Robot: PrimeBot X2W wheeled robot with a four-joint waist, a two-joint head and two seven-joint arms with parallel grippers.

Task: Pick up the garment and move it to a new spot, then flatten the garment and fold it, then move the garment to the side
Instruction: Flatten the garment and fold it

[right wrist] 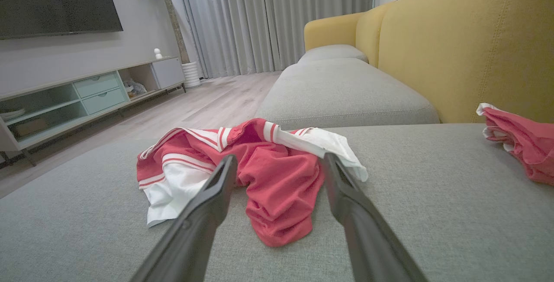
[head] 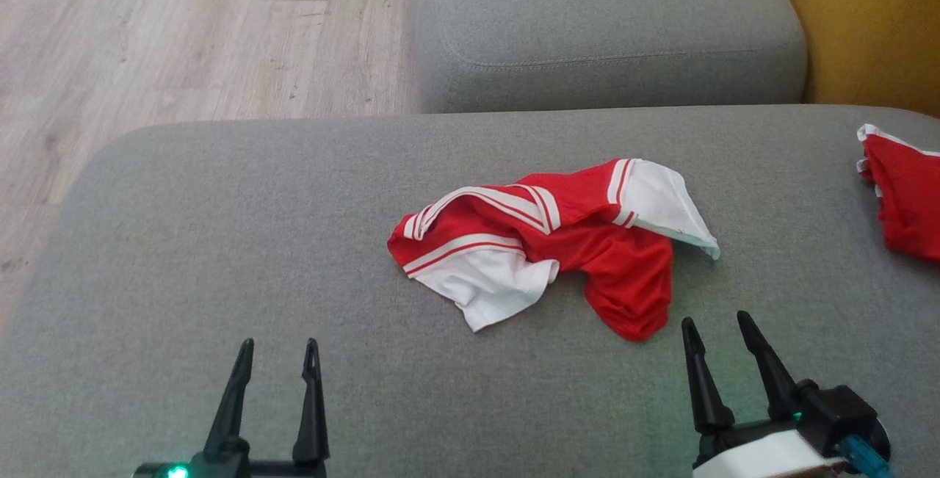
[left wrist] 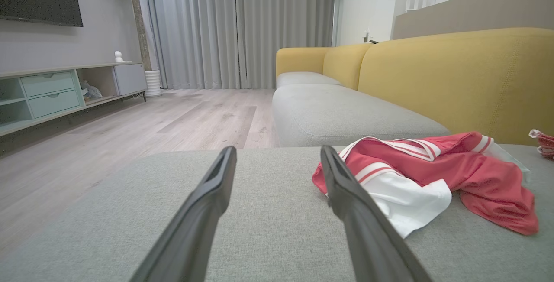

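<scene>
red garment [head: 551, 243] lies on grey cushion [head: 220, 243]; left claw [head: 280, 343] and right claw [head: 715, 318] held low, both open, empty.

**Bare cushion on three sides of the garment**

The crumpled red-and-white garment [head: 543, 243] lies by itself on the grey seat cushion [head: 220, 258]. Bare fabric stretches to its left, behind it and in front of it. Nothing stands between it and the left gripper [head: 280, 343] or the right gripper [head: 714, 317]. To its right, well apart, lies a second red cloth [head: 907, 199] — and beyond that the yellow backrest [head: 866, 23] walls off that side.
</scene>
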